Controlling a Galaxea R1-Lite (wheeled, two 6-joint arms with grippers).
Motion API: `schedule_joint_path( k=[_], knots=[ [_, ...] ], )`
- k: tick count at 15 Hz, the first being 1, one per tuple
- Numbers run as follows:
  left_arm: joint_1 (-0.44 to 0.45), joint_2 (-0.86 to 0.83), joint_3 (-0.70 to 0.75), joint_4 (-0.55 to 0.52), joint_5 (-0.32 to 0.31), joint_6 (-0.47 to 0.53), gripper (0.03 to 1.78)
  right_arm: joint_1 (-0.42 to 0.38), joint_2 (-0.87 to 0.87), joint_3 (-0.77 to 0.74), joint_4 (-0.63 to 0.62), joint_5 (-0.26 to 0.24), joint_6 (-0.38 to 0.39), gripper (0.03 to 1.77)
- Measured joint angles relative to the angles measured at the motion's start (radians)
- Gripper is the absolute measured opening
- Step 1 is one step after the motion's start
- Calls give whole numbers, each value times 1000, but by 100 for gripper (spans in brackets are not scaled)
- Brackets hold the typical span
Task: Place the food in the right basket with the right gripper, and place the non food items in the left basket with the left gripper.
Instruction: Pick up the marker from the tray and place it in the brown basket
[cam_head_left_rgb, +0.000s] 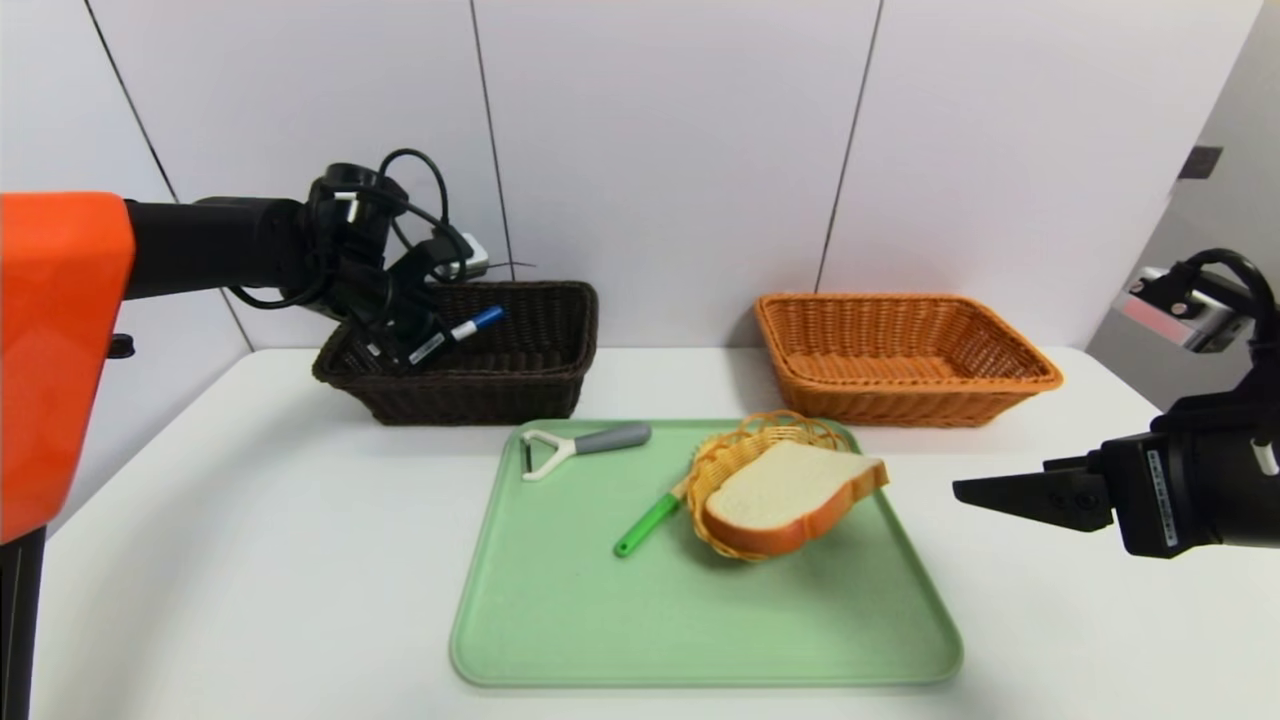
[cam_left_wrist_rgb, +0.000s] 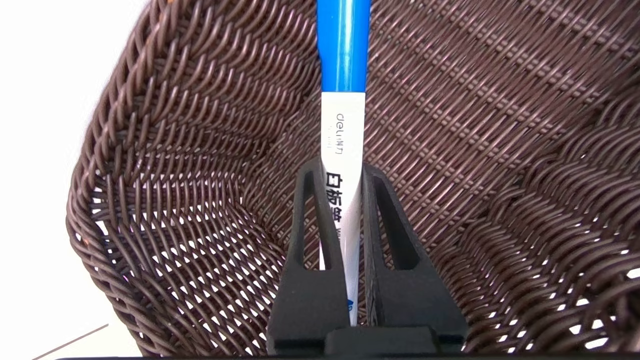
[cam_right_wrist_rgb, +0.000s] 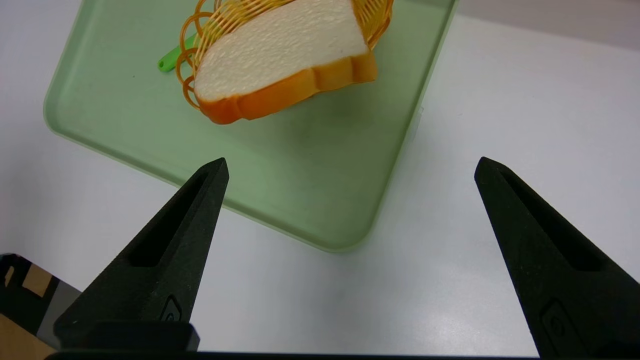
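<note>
Left claw (cam_left_wrist_rgb: 342, 170) clamped on the whiteboard marker (cam_left_wrist_rgb: 343, 100), which I hold over the dark basket (cam_head_left_rgb: 530, 385); its long axis runs on past the tips, blue cap forward, basket floor directly below. I judge release comes next. Right claw (cam_right_wrist_rgb: 350, 165) is wide and empty, near the tray (cam_head_left_rgb: 600, 620) with the bread (cam_head_left_rgb: 790, 490).

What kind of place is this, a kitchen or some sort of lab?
Probably a robot test bench, not a real kitchen. A bare white table against plain wall panels carries a staged sorting setup: a green tray holding a bread slice and a peeler, with a brown basket and an orange basket behind.
</note>
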Motion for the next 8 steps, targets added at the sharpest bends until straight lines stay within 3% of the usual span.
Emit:
schedule_joint_path(
  k=[1, 5, 8],
  knots=[
    [0, 0, -1, 1, 0, -2, 15, 0, 0, 0, 0, 0, 0, 170],
    [2, -3, -2, 1, 0, -32, 76, 1, -1, 0, 0, 0, 0, 170],
    [2, -14, -22, 0, -2, -71, 106, 3, -2, 0, 0, 1, 0, 170]
  ],
)
